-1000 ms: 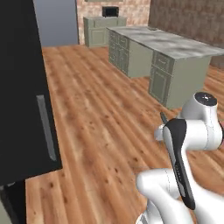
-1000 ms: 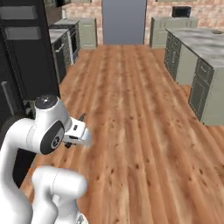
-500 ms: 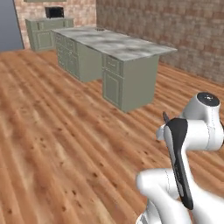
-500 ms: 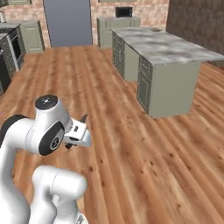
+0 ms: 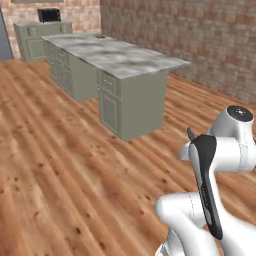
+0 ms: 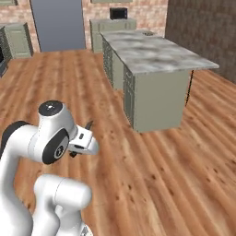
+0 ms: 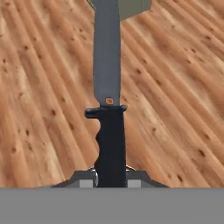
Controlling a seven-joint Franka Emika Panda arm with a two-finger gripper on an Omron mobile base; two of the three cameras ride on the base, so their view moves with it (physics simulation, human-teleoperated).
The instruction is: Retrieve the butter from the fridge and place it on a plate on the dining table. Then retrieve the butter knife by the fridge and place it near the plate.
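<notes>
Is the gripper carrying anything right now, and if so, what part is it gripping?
Yes: the gripper is shut on the butter knife, clamping the lower end of its black handle. The grey blade points away from the hand, over the wooden floor.

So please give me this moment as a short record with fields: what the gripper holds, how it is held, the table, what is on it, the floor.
held item: butter knife, dark handle and grey blade
grip: gripper shut on the knife's handle, blade pointing away from the hand
dining table: marble-topped island with pale green base, ahead of the robot
on the table: a small round thing at the far end, possibly the plate, too small to tell
butter: cannot tell from here
floor: wooden planks
</notes>
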